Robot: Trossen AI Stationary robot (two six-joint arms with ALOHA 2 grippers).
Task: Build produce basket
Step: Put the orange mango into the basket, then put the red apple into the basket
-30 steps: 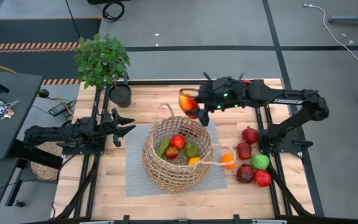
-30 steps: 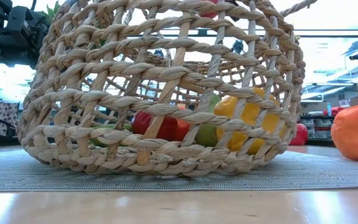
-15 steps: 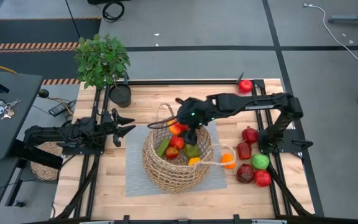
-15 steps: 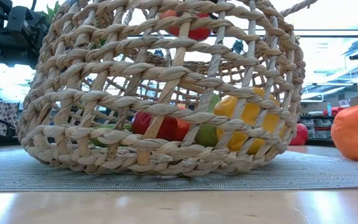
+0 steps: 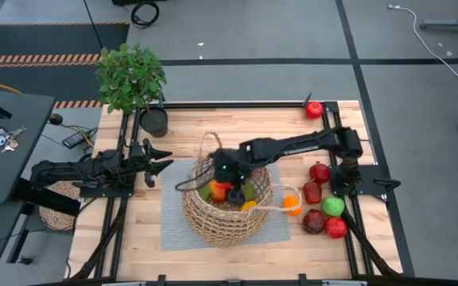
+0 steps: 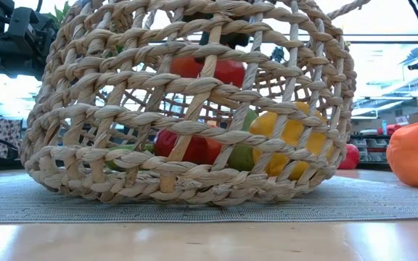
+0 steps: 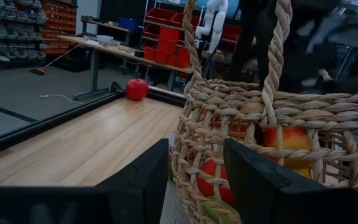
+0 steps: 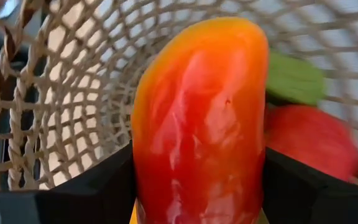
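two grippers inspected: my right gripper (image 5: pixel 223 184) is down inside the basket (image 5: pixel 213 226), which stands on a grey mat (image 5: pixel 173 226) mid-table, jaws clamped on a red-orange mango (image 8: pixel 201 118) held above the red, green and yellow pieces already lying in the bottom. my left gripper (image 5: pixel 159 161) waits just beside the basket's left wall, jaws partly open on nothing. five more pieces, red, dark red and green, sit grouped near the table's right edge, an orange one (image 5: pixel 292 205) beside the basket, a red apple (image 5: pixel 314 110) at the far corner.

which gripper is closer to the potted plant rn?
Left. The left gripper sits just in front of the potted plant; the right gripper is farther off, inside the basket.
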